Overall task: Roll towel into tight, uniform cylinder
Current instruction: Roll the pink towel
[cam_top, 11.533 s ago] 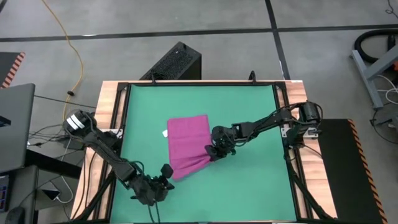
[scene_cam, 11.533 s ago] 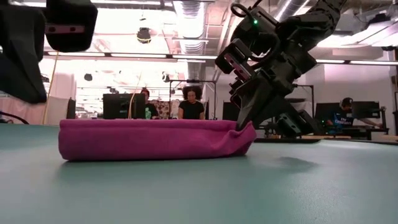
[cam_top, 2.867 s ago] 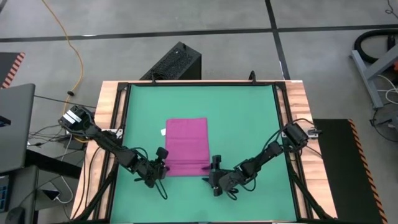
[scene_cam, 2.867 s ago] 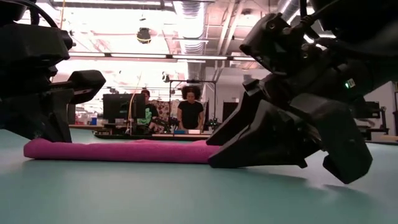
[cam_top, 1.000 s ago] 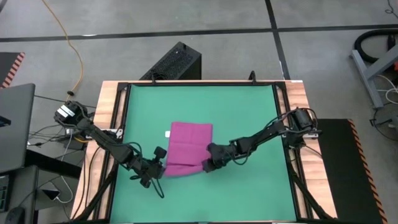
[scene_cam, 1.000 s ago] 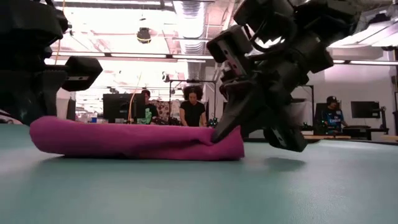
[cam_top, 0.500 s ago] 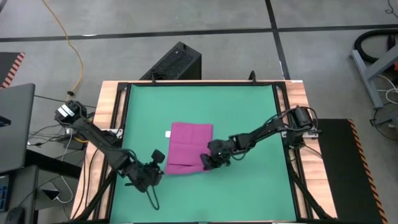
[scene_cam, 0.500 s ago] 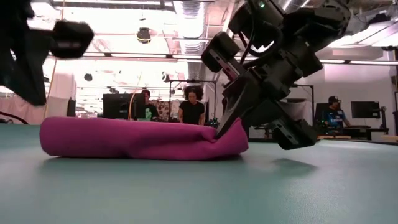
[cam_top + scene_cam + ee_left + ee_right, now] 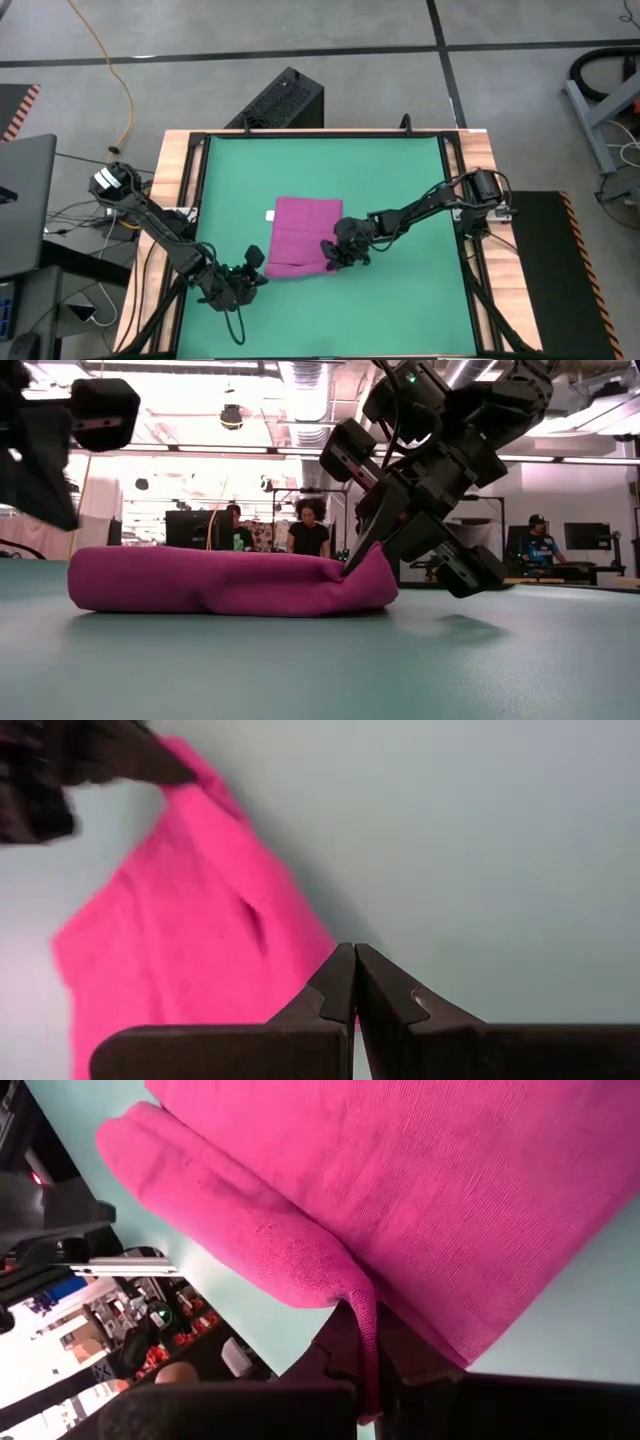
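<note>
The magenta towel (image 9: 305, 225) lies on the green mat (image 9: 400, 170), its near edge turned over into a thick roll (image 9: 220, 582) and a small white tag (image 9: 268, 214) at its far left. My right gripper (image 9: 328, 256) is shut on the roll's right end. My left gripper (image 9: 256, 262) hovers shut just off the roll's left end. In the left wrist view its closed fingertips (image 9: 354, 960) have nothing between them, and the towel (image 9: 190, 920) lies beyond. My right gripper pinches a thin fold of cloth (image 9: 364, 1308) at the right end of the roll between its two fingers. The fingers slant down from the table's right side. That end is drawn up into a small peak (image 9: 372, 560), while the rest of the towel lies on the mat.
Bare green mat surrounds the towel, bounded by a black frame and wooden table edges (image 9: 180, 170). A black box (image 9: 280, 100) stands on the floor past the far edge. In the low view, people (image 9: 308, 530) sit at desks behind the table.
My left gripper has risen and drawn back from the roll's left end toward the near left corner. My right gripper has turned about its own axis and gone a little toward the far edge, carrying the towel's right end over. The roll stands thicker, and the towel's flat part is shorter.
</note>
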Controlling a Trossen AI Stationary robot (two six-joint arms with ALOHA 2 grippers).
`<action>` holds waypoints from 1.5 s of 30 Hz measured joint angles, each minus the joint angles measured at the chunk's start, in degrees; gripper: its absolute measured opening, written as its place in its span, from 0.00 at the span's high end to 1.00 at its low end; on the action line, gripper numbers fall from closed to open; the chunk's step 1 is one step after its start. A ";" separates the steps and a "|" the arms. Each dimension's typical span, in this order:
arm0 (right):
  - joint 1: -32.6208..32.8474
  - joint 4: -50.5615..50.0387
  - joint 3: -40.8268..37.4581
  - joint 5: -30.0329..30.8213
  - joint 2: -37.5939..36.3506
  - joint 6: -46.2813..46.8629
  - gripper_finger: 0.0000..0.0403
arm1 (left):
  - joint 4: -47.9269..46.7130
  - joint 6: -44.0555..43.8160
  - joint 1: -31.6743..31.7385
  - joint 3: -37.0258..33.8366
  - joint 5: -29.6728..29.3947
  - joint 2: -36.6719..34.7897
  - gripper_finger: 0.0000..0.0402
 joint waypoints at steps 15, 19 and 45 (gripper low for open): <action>-2.72 3.37 0.04 -1.74 -0.01 1.96 0.96 | 6.42 1.80 -0.62 -2.27 -4.57 6.88 1.00; -2.67 3.26 0.04 -1.72 -0.04 1.96 0.96 | 6.46 2.84 0.06 -2.27 -6.41 10.40 1.00; -2.37 2.45 0.04 -0.20 -0.06 0.12 0.96 | 17.56 9.71 7.65 -8.99 -9.48 6.82 1.00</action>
